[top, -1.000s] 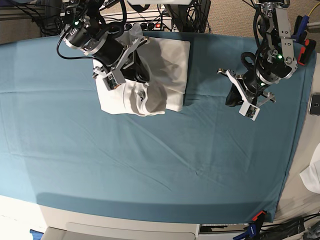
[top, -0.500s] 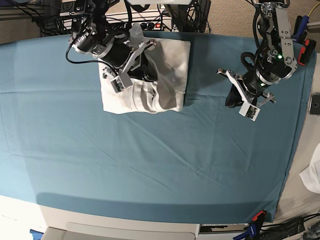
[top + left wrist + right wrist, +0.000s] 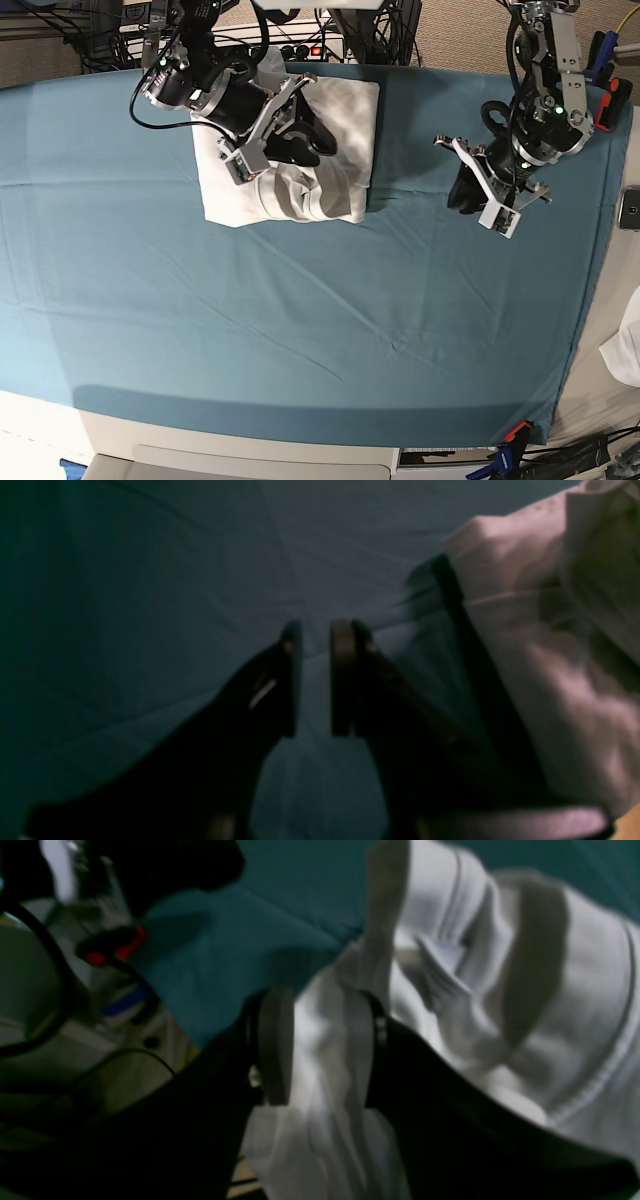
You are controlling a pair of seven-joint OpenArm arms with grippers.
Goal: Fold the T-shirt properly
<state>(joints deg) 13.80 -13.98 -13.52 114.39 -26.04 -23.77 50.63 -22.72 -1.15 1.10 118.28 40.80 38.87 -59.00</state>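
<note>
Hovering over the T-shirt (image 3: 340, 130), the right gripper (image 3: 320, 1045) had its jaws parted, with white cloth showing in the gap between the pads. Whether the pads were pinching that cloth or had let it go could not be told from the blurred wrist view. The placement suited a release after laying a fold, judged from the compact shape of the bundle.

The left gripper (image 3: 316, 677) stood off to the side with its jaws slightly spread and nothing between them; only the teal sheet (image 3: 300, 330) showed in the gap. It sat near the shirt's edge but apart from it, probably parked clear so the other arm could work.

The T-shirt lay as a folded rectangle at the far edge of the sheet, beneath the right arm, with a few loose ridges along its front edge. Those ridges suggested the fold needed smoothing.

Count: one T-shirt, one teal sheet, two grippers. One white scrap (image 3: 628, 355) lay off the sheet at the base view's right edge.
</note>
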